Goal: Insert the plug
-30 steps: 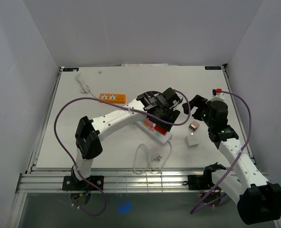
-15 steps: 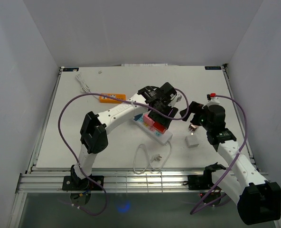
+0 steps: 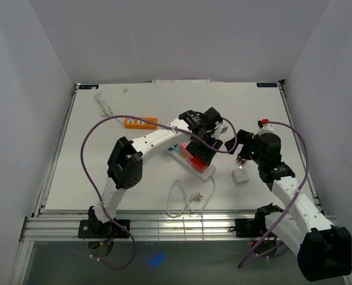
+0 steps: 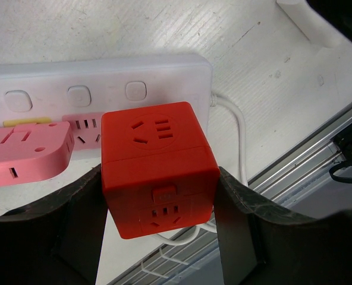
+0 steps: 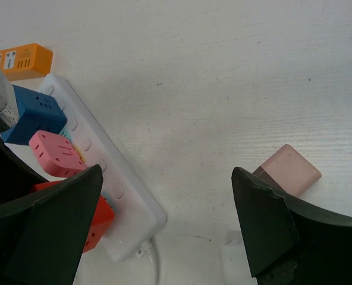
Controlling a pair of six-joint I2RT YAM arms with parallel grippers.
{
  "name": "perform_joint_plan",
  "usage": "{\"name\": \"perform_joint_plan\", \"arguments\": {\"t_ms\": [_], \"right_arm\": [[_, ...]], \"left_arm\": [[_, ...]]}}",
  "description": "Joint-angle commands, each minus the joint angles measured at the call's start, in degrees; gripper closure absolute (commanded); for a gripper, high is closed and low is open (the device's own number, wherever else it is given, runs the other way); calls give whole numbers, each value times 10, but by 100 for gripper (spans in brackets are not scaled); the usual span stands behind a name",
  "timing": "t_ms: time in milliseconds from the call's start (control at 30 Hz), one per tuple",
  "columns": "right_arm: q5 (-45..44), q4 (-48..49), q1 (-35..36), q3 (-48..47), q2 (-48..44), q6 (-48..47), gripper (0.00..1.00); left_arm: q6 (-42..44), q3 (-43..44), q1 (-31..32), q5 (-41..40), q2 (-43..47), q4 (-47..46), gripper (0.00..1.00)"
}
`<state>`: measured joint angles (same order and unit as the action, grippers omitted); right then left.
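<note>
My left gripper is shut on a red cube plug, with one finger on each side of it. It holds the cube low over the near end of the white power strip, next to a pink plug seated in the strip. I cannot tell whether the cube touches the strip. In the right wrist view the red cube sits at the strip's end, beyond a pink plug and a blue cube. My right gripper is open and empty, just right of the strip.
A pale pink adapter and a white adapter lie under and near my right gripper. An orange socket block and a coiled white cable lie at the back left. The strip's cord loops near the front edge.
My left gripper has moved the red cube down and toward the near end of the strip. My right gripper has moved down a little.
</note>
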<state>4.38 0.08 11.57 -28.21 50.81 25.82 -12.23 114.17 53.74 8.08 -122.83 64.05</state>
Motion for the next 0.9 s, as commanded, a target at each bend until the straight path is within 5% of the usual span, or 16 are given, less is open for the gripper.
{"name": "perform_joint_plan", "arguments": {"t_ms": [0, 867], "right_arm": [[6, 24, -4, 4, -10, -11, 6], [17, 32, -4, 22, -20, -3, 6]], "left_arm": [[12, 12, -3, 19, 15, -3, 100], [38, 13, -7, 2, -8, 3, 100]]}}
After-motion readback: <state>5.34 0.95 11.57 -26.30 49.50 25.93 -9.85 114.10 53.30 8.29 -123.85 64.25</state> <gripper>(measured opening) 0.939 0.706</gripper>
